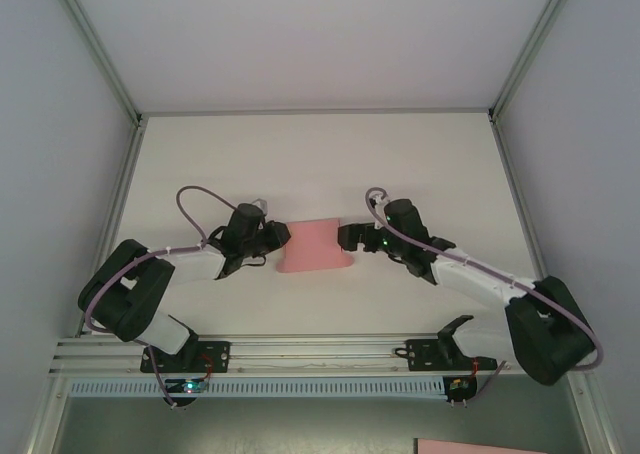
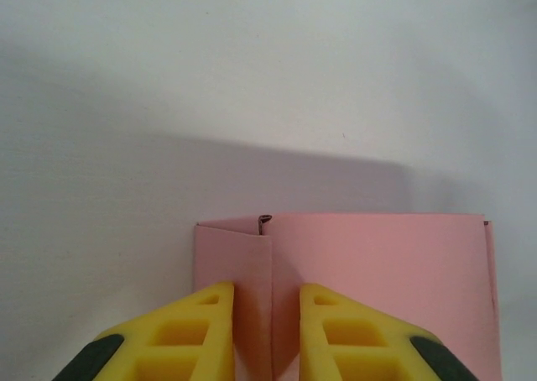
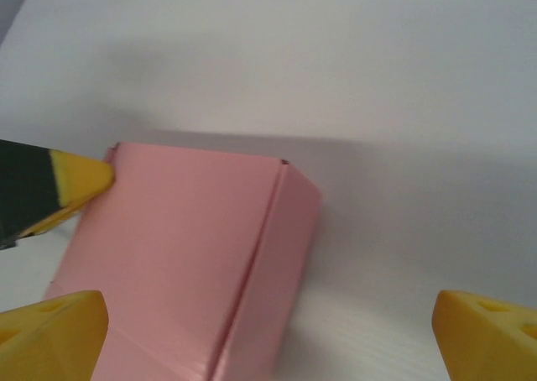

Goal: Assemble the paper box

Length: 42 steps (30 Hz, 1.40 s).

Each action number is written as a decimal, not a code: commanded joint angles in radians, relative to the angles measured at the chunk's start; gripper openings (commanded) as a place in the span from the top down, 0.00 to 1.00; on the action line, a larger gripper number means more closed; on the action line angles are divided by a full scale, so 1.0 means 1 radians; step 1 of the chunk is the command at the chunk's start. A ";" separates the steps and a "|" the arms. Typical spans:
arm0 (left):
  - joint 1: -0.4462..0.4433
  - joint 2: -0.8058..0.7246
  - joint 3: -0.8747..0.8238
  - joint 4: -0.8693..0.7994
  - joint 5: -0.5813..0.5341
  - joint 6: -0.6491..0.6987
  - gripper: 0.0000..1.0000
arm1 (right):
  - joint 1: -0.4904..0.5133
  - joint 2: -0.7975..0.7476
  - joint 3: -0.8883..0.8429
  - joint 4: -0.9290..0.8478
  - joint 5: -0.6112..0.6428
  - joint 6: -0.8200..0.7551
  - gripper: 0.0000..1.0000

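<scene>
The paper box point(image 1: 315, 246) is a small pink box with its near flap still open, lying on the white table between both arms. My left gripper point(image 1: 280, 237) is at its left end. In the left wrist view the yellow fingers point(image 2: 201, 326) stand narrow, pinching a folded corner ridge of the paper box point(image 2: 386, 263) between them, at the left gripper point(image 2: 267, 293). My right gripper point(image 1: 346, 237) sits at the box's right end, open wide. In the right wrist view the paper box point(image 3: 185, 255) lies inside the right gripper point(image 3: 270, 305), nearer its left finger, touching neither. The left gripper's fingertip point(image 3: 84, 180) presses the box's far corner.
The white table point(image 1: 320, 164) is boxed in by pale walls with metal posts at the back corners. An aluminium rail point(image 1: 320, 354) carries both arm bases at the near edge. Another pink sheet point(image 1: 490, 446) lies below the rail at the bottom right.
</scene>
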 commanded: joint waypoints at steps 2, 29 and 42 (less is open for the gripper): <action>0.022 0.001 -0.089 -0.097 0.008 0.007 0.79 | -0.018 0.105 0.043 0.019 -0.143 0.071 0.02; 0.043 -0.148 -0.233 0.006 -0.049 -0.058 0.89 | 0.022 0.363 0.078 0.287 -0.436 0.298 0.15; 0.046 -0.163 -0.311 0.101 -0.063 -0.100 1.00 | 0.039 0.292 0.181 -0.146 -0.204 0.199 0.12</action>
